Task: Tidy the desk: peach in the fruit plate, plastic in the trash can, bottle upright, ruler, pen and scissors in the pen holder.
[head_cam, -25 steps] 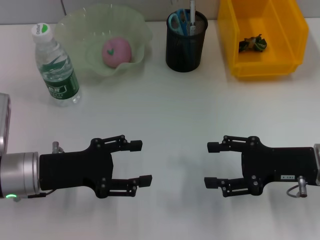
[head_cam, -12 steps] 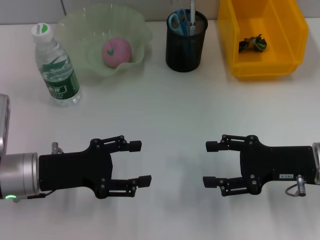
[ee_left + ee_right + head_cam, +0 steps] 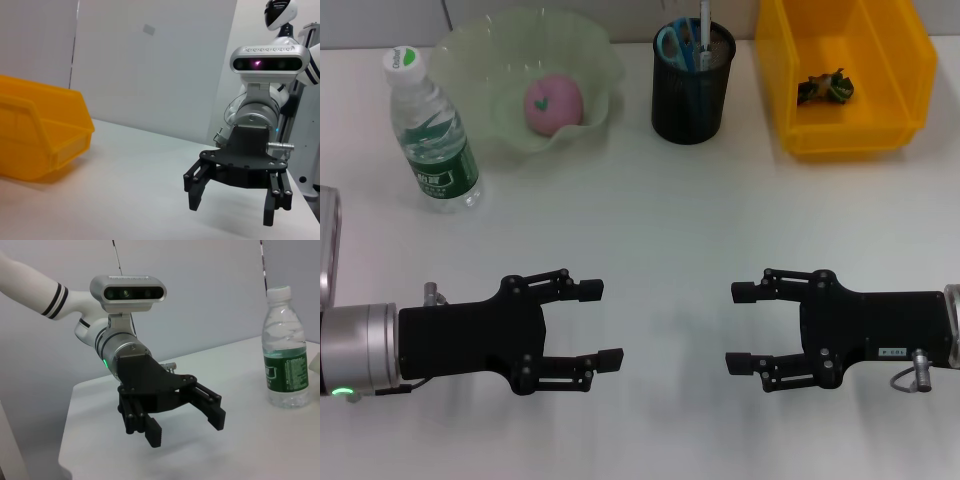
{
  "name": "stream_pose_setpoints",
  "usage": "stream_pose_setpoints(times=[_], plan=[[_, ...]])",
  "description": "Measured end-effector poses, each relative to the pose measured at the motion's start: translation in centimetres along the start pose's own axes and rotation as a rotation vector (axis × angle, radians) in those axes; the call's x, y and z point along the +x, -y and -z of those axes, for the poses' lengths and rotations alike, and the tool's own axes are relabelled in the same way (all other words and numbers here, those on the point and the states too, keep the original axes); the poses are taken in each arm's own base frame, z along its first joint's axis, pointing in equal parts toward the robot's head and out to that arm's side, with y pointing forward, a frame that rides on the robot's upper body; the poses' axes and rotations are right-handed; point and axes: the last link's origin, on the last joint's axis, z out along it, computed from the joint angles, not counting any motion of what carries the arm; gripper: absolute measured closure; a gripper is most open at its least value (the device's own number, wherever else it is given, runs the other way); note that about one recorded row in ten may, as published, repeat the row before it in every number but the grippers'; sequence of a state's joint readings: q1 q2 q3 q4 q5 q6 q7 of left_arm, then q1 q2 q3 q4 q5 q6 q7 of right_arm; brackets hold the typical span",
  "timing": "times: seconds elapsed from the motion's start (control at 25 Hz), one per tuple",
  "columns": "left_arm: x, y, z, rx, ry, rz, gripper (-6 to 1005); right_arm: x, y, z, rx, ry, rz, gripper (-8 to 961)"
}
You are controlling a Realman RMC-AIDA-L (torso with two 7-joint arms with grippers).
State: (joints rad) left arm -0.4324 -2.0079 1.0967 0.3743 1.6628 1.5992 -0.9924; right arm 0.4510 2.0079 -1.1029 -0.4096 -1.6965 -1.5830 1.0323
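The pink peach [image 3: 553, 102] lies in the pale green fruit plate [image 3: 465, 52] at the back left. Beside it the bottle [image 3: 432, 135] [image 3: 285, 359] stands upright. The black mesh pen holder [image 3: 692, 92] holds the blue scissors [image 3: 673, 44] and the pen [image 3: 704, 28]; the ruler cannot be made out. A dark scrap of plastic [image 3: 825, 88] lies in the yellow trash can [image 3: 790, 100] [image 3: 35, 135]. My left gripper [image 3: 605, 324] [image 3: 187, 422] and right gripper [image 3: 738, 328] [image 3: 232, 205] hover open and empty over the desk [image 3: 650, 210] near the front, facing each other.
A wall runs behind the far edge of the desk. Bare white tabletop lies between the grippers and the row of containers at the back.
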Motion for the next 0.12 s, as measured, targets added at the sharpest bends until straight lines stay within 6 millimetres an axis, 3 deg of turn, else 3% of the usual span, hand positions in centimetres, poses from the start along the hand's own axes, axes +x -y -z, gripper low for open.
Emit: stream_pose_setpoints(times=[0.12], plan=[[0.00,0.00,0.00,0.000,0.000,0.000,167,-0.01,0.02,-0.01,0.000,0.000,0.001,133]])
